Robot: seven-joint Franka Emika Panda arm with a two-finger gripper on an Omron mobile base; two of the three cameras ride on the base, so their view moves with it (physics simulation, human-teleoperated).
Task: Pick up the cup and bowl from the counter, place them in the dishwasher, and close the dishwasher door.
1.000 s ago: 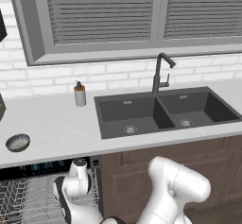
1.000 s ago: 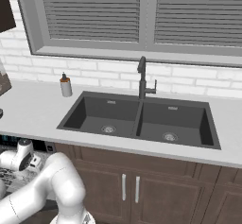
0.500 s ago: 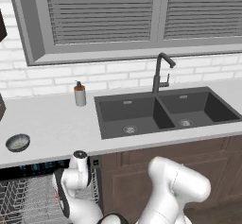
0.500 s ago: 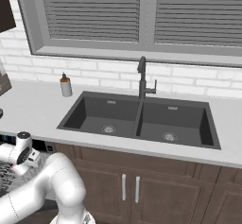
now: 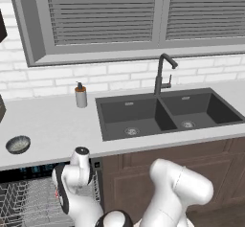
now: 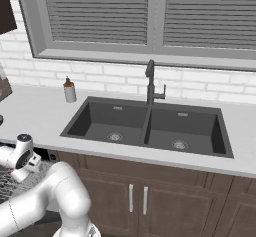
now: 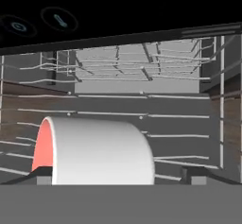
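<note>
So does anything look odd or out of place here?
Only the cup: it lies on its side on the dishwasher rack, red inside facing sideways, between the open claw's tips. The bowl sits upright on the counter.

Cup in dishwasher; bowl on counter.

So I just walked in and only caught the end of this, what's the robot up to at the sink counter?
It is loading the dishwasher. The arm reaches down into the open appliance, where the hand view shows the cup lying on its side on the wire rack, between the open gripper fingers; contact cannot be judged. The bowl sits on the counter to the left of the sink, not yet loaded. The soap bottle stands by the wall.
</note>
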